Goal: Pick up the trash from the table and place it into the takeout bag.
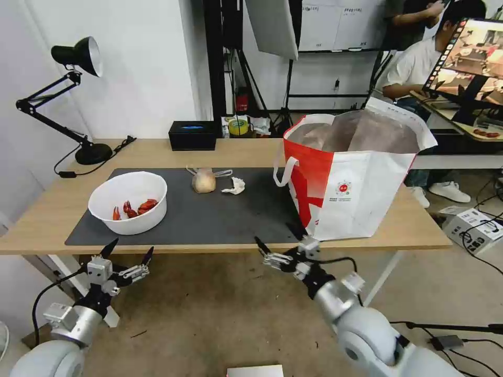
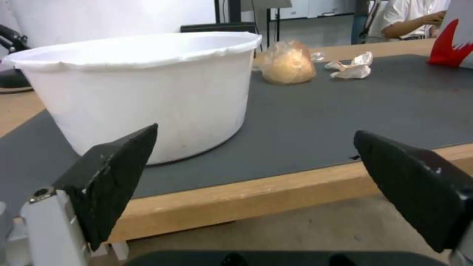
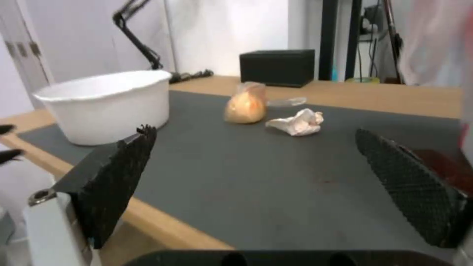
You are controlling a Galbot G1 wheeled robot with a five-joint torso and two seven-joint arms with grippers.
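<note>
white wall, black desk lamp, concrete floor

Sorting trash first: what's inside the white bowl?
Red crayfish shells lie in the bowl toward its near side. Its near wall hides whatever is lower down.

Both arms reach forward, left gripper lower and right gripper higher (fingers spread wide).
</note>
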